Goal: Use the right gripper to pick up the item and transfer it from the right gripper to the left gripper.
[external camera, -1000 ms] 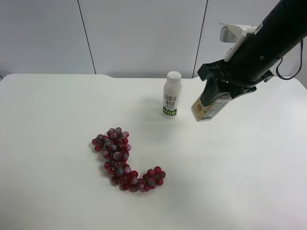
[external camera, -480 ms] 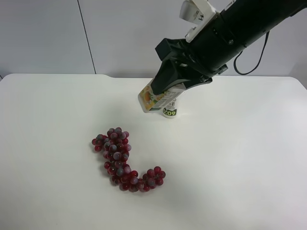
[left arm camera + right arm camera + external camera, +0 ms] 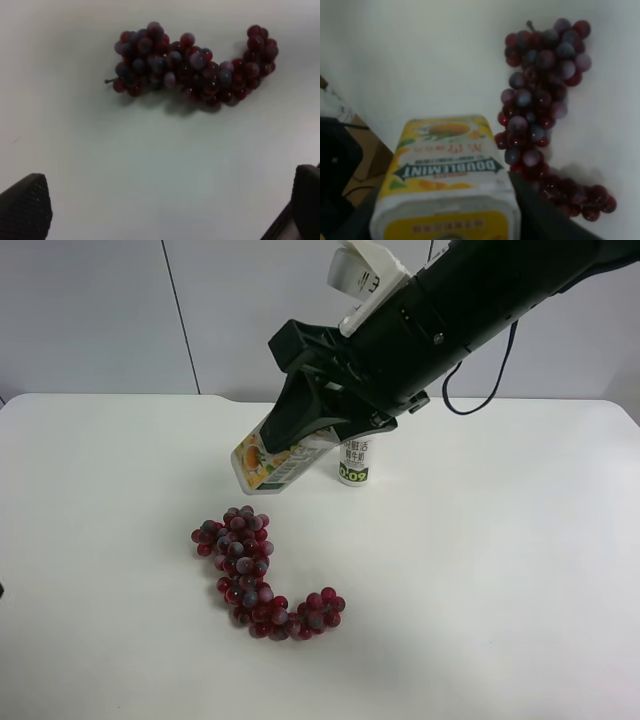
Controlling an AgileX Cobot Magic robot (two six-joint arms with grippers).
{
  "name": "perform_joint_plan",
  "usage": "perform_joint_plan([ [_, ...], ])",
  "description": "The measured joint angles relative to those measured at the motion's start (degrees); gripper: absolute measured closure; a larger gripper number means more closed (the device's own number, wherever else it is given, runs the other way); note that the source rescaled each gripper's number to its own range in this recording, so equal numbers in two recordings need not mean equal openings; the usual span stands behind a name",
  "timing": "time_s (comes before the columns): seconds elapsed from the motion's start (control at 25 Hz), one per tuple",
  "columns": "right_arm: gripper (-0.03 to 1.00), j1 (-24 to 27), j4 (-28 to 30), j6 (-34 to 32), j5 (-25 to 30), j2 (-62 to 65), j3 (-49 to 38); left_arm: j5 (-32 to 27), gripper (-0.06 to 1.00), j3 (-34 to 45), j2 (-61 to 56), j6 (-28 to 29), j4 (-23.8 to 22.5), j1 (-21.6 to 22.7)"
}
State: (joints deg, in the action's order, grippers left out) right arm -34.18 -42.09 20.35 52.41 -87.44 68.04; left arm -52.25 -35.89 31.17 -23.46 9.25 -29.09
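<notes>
The exterior high camera looks down from high over the white table (image 3: pixel 520 570), facing the panelled wall (image 3: pixel 100 320) behind it. It stands far enough back to take in the grape bunch (image 3: pixel 262 575) and the milk bottle (image 3: pixel 354 468) together. The right wrist camera sits close behind the gum container (image 3: pixel 447 170) and looks past it down onto the table. The left wrist camera looks almost straight down at the tabletop, with the fingertips (image 3: pixel 25 207) of the left gripper (image 3: pixel 167 215) at its edge. All three views share one thing: the grape bunch.
</notes>
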Motion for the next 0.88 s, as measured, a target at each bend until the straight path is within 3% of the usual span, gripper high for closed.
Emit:
perform_joint_plan([
  [0.36,0.96,-3.5,-2.6,0.0,-2.3,-0.1,0.0,8.2,0.03,0.0,12.1,-0.9,-0.8,-8.2],
  [0.88,0.96,-7.1,-11.5,3.1,-6.1,-3.2,0.0,13.7,0.03,-4.5,20.3,-2.5,-0.8,-10.6],
])
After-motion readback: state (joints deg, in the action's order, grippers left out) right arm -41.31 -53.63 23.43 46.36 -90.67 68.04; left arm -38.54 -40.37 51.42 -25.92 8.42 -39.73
